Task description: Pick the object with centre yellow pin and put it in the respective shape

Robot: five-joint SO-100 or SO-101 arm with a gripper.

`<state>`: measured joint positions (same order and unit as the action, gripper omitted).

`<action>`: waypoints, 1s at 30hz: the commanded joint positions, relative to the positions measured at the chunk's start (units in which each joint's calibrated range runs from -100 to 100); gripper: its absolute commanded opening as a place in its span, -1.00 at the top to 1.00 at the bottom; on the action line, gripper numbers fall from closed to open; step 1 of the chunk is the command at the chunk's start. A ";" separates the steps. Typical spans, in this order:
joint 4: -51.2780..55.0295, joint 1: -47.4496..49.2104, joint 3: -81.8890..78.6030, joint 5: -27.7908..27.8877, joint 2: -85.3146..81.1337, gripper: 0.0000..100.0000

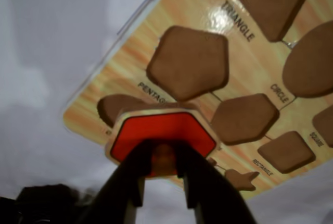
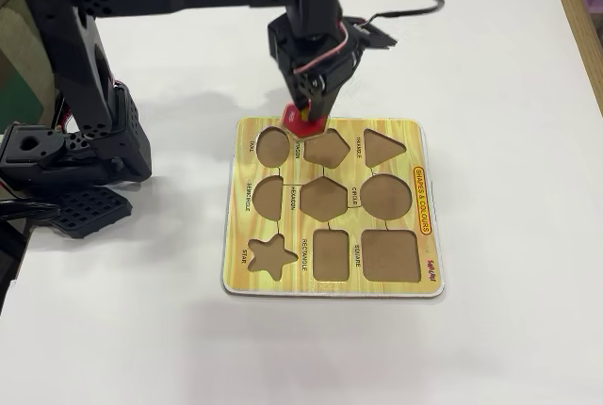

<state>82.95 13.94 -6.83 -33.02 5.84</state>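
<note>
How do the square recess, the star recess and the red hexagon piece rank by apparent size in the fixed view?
1. square recess, largest
2. star recess
3. red hexagon piece, smallest as visible; the gripper partly hides it

One red piece (image 2: pixel 305 123), nine recesses (image 2: pixel 323 198).

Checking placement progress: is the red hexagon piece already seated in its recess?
No: the claw holds the red hexagon piece at the board's far edge; the hexagon recess is empty.
</note>
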 commanded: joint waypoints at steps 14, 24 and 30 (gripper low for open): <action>-7.32 -15.79 -11.15 17.33 -5.59 0.98; -13.46 -21.75 -10.43 20.99 -4.59 0.98; -17.61 -21.65 -10.34 20.31 -4.59 0.98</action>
<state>67.61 -7.58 -18.26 -12.32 3.01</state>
